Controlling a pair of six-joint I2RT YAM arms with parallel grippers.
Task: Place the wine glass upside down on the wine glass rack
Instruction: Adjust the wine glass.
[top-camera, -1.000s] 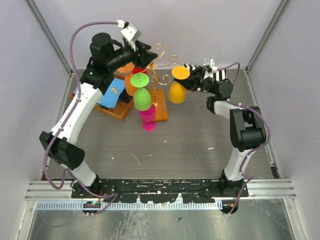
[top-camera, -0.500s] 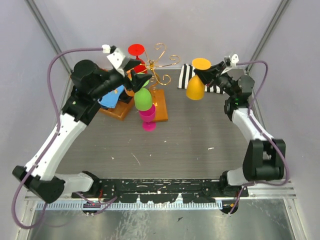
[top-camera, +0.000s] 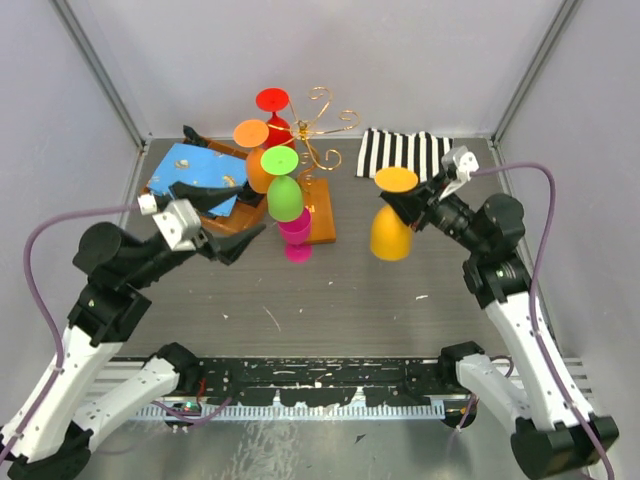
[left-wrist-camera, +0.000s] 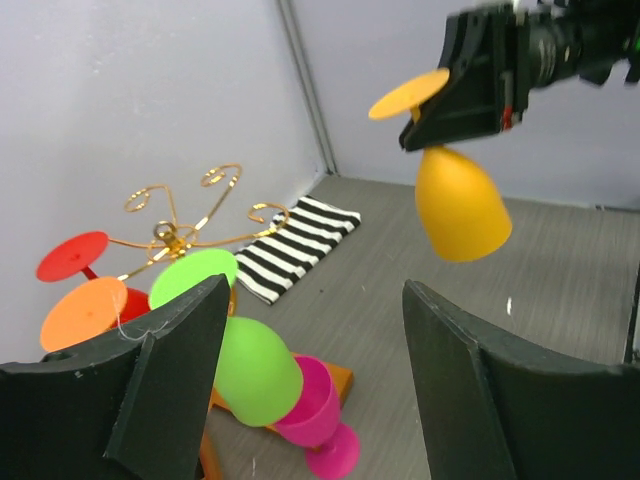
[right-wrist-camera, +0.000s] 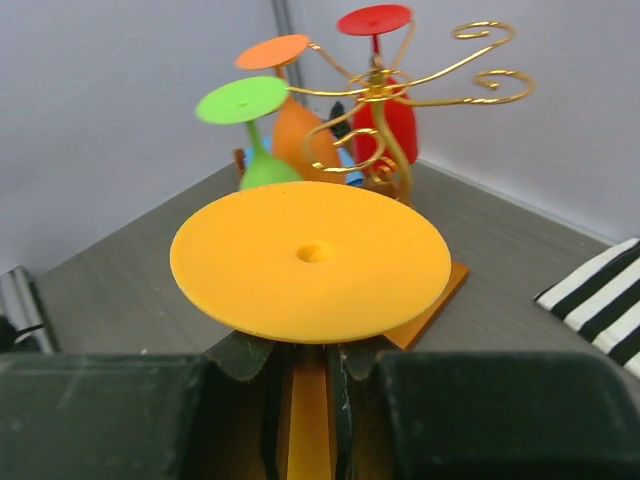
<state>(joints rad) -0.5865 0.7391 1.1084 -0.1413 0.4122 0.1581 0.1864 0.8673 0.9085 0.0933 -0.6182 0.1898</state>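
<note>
The grey table (top-camera: 400, 310) fills the frame. At its upper left lies a wooden tray (top-camera: 235, 225) with a blue cloth, and at upper right a striped cloth (top-camera: 400, 152). Between them, at upper centre, stands the rack (top-camera: 320, 215), gold scrolls on a wooden base.

The yellow glass (top-camera: 390, 235) is right of centre, well apart from the rack and off the table. It hangs upside down, foot on top and bowl mouth down. The right gripper (top-camera: 402, 205) is pinched on its stem just under the foot.

On the rack's left side hang a green glass (top-camera: 284, 197), an orange glass (top-camera: 258, 170) and a red glass (top-camera: 271, 99), all foot up. A pink glass (top-camera: 295, 232) sits just below the green bowl.

The left gripper (left-wrist-camera: 315, 288), at centre left near the tray, has its fingers spread wide around nothing.
</note>
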